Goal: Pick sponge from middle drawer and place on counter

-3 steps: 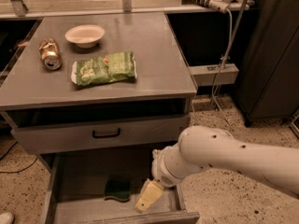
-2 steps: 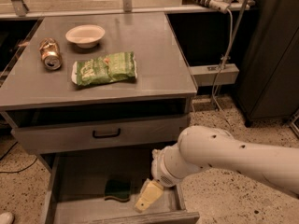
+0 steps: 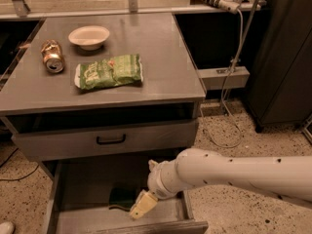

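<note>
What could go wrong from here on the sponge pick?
1. The end effector hangs low in the middle drawer, right beside the sponge; a slight offset might shove the sponge rather than grip it.
2. The arm passes just under the upper drawer front; lifting straight up could hit it.
3. The counter holds a snack bag, can and bowl; a careless placement might bump them.

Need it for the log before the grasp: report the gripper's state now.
Gripper: low in the open middle drawer, next to the sponge; it is holding nothing, but whether it is open or closed cannot be told.
</note>
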`<state>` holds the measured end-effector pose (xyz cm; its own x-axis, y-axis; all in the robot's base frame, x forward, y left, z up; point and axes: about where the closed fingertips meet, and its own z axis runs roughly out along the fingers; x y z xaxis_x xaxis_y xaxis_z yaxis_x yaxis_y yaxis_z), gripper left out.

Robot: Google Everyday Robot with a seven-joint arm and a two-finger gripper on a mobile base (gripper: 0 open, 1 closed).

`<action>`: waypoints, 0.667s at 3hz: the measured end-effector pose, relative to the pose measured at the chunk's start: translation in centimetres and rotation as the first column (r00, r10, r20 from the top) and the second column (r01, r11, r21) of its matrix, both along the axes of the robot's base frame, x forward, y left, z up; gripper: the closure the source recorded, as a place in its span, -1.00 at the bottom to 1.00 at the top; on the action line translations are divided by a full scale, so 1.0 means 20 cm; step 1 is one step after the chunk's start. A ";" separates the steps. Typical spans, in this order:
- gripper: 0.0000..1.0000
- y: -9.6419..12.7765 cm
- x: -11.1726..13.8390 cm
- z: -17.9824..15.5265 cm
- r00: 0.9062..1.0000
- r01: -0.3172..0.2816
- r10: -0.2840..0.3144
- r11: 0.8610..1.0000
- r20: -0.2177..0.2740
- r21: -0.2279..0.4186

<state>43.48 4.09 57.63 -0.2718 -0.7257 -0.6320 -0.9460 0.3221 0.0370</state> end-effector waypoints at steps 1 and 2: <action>-1.00 0.09 0.05 -0.18 1.000 -0.016 0.015 0.998 0.006 0.062; -1.00 0.09 0.04 -0.19 1.000 -0.017 0.017 0.998 0.003 0.067</action>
